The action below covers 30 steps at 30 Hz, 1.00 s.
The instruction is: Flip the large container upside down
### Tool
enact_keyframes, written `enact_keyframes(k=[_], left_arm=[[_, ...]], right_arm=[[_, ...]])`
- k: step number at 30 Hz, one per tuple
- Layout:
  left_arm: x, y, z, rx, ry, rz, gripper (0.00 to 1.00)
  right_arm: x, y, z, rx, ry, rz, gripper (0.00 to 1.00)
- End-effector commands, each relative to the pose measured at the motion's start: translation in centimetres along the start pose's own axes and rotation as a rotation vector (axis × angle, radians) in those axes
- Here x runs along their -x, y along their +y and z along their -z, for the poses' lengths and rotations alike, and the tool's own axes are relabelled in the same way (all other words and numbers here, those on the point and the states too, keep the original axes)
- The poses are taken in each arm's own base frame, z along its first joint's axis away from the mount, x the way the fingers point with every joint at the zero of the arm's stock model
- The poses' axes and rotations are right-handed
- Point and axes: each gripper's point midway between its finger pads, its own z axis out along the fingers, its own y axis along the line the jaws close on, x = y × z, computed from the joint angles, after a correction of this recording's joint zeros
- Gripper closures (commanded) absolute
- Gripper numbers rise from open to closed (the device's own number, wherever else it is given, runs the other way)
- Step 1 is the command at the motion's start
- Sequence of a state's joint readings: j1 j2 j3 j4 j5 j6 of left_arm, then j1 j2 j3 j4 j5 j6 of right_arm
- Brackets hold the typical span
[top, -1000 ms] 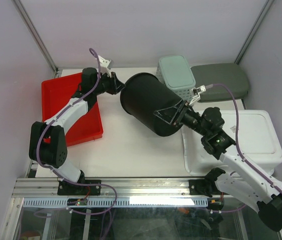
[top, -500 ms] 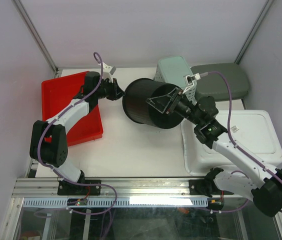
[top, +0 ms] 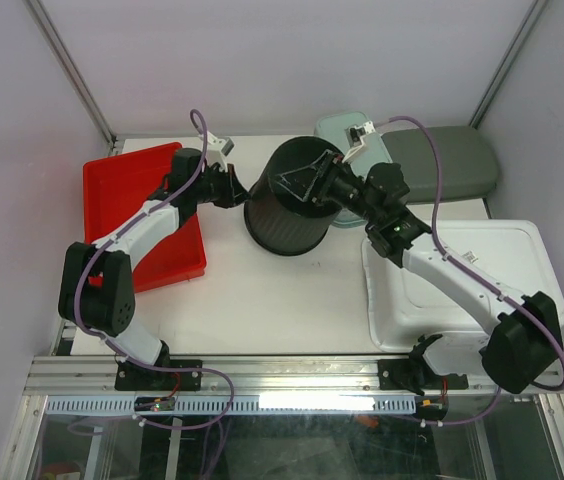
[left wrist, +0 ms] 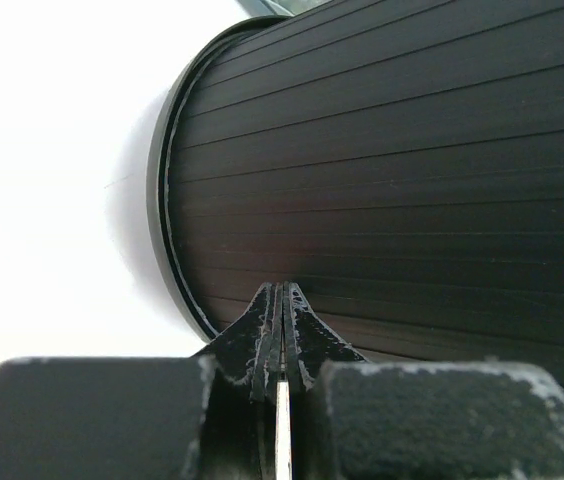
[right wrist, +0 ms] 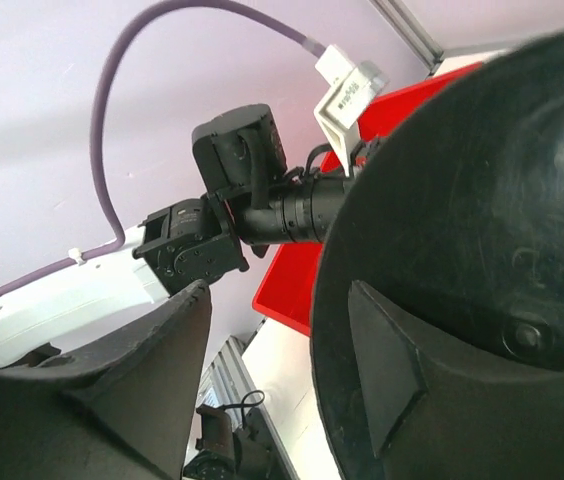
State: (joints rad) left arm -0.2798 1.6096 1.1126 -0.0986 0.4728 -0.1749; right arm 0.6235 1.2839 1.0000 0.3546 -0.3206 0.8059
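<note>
The large container (top: 277, 225) is a black ribbed bucket. It stands at the table's middle back with its mouth down and its flat base up, leaning slightly. My left gripper (top: 239, 190) is shut with nothing in it, and its tips (left wrist: 282, 292) press against the ribbed wall (left wrist: 412, 150) near the rim. My right gripper (top: 302, 182) reaches over the base and is open. In the right wrist view one of its fingers (right wrist: 382, 370) lies on the base (right wrist: 482, 200), while the other stands apart in free air to the left.
A red tray (top: 142, 215) lies at the left under my left arm. A mint basket (top: 352, 128) and a grey-green lid (top: 452, 165) sit at the back right. A white bin (top: 492, 275) fills the near right.
The container has tipped from lying on its side to mouth down, shifting back and left. My right gripper swung up over its base and my left gripper closed fully.
</note>
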Motion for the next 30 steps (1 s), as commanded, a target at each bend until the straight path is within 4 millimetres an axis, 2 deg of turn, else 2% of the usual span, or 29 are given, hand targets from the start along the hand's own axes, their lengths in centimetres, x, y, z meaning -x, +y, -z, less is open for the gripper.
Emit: enact_keyframes(k=[1,6,13,16,21,30], left_arm=[[3.0,-1.3,1.8,-0.009,-0.082,-0.005,1.0],[3.8,-0.7,2.4,0.011,-0.097,0.036,1.0],[4.4,0.2,2.3,0.024,-0.096,0.057,0.98],[4.8,0.7,2.4,0.035,-0.095,0.066,0.97],[5.9,1.1,3.1,0.051,-0.111,0.068,0.96],[8.4,1.2,5.8,0.105,-0.161,0.057,0.85]], right_arm=[[4.8,4.4,1.3,0.051,-0.121,0.134,0.38],[5.2,2.9,5.2,-0.1,-0.157,0.222,0.32],[3.1,-1.7,12.4,-0.332,-0.191,0.272,0.27],[1.6,-3.0,14.4,-0.367,-0.18,0.271,0.27],[-1.3,-4.8,15.8,-0.399,-0.095,0.261,0.29],[-5.2,-7.2,15.3,-0.395,0.023,0.213,0.32]])
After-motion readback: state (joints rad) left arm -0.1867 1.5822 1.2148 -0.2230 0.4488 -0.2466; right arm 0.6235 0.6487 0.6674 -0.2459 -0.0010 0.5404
